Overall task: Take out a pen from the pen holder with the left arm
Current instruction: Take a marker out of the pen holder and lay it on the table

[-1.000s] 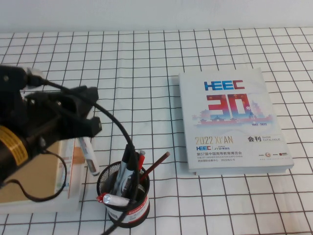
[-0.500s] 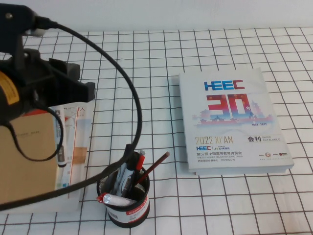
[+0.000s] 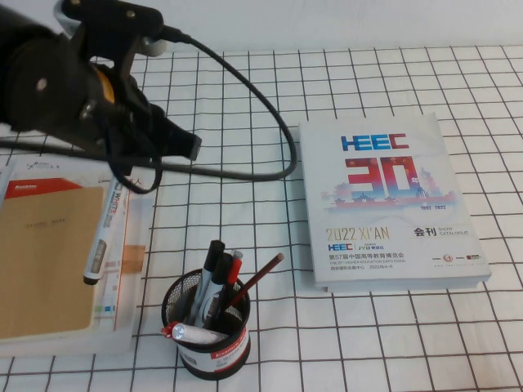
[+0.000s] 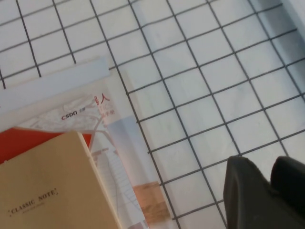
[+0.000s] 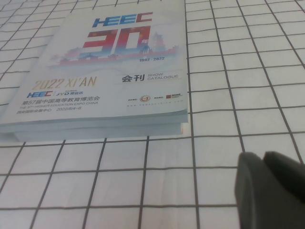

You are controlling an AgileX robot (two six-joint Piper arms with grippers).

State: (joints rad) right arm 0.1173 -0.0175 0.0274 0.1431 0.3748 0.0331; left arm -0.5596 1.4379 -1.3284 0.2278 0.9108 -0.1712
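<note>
High view: left claw (image 4: 269,183), upper left, nearly closed on white marker (image 3: 105,235) (grip hidden under arm, so that's a judgement). The marker hangs steeply, tip toward lower left, over notebook (image 4: 43,191) "CLASSIC NOTE" & "csdn" booklet (image 4: 71,114), well clear of pen holder (image 3: 206,331) at btm ctr. Right claw (image 5: 263,183), tips together, empty, sits near catalogue (image 3: 384,196): "HEEC 30", "2022 XI'AN", "SHOW CATALOGUE".

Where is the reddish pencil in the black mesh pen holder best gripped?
Probably grip the reddish pencil on its upper shaft, from above on the right: it leans clear of the other pens in the black mesh pen holder. The left claw holds a white marker pen over the tan notebook; the right claw sits near the white catalogue.
</note>
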